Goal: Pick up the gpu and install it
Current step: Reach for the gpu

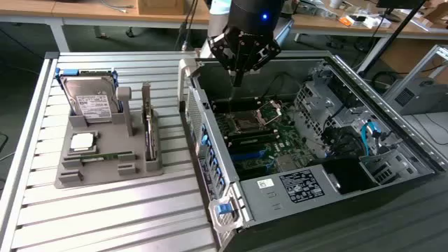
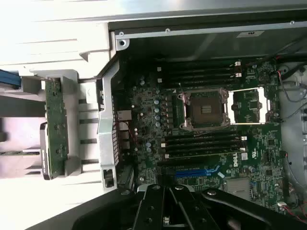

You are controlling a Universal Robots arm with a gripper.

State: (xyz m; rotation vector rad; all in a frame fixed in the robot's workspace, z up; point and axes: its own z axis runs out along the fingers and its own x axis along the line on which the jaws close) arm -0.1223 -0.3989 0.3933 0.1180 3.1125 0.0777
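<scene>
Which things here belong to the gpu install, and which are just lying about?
Job in hand: gpu, standing edge-on in the gray holder; gripper, shut and empty, above the open computer case.
Lying about: hard drive, processor chip, memory stick, all in that holder.

the gpu [image 1: 148,128] has a silvery metal edge, the tray [image 1: 94,176] matt plastic.

Green motherboard [image 1: 263,137]; dark gpu [image 1: 148,131], silvery edge; silver hard drive [image 1: 93,101], white label; grey holder [image 1: 105,172].
</scene>
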